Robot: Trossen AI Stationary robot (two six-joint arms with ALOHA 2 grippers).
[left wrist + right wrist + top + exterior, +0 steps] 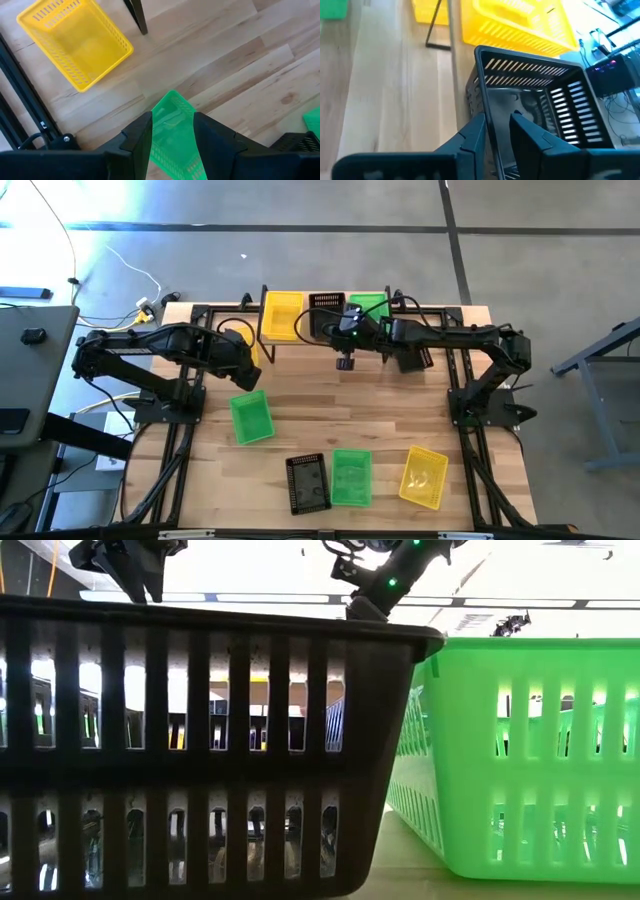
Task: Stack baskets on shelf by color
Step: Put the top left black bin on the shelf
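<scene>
The shelf (300, 332) stands at the table's far edge. A yellow basket (281, 313) and a green basket (372, 304) sit on it, with a black basket (326, 302) between them. My right gripper (497, 117) reaches in from the right and is part open around that black basket's rim. My left gripper (172, 120) is open and hovers above a green basket (172, 135) that lies flat on the table (250, 417), touching nothing. Another yellow basket (75, 42) rests on the table beside a shelf leg (136, 15). My right gripper straddles the rim of one wall (487, 107) of the black basket without gripping it, near a corner. One finger (522, 127) is inside the basket and the other (472, 132) outside. The fingers slant down from the table's near right side. Whether its bottom rests on the shelf I cannot tell.
At the table's near edge lie a black basket (307, 482), a green one (351, 477) and a yellow one (424, 476). The black (200, 740) and green (520, 750) ones fill the low view. Bare wood lies in the table's middle (350, 405).
</scene>
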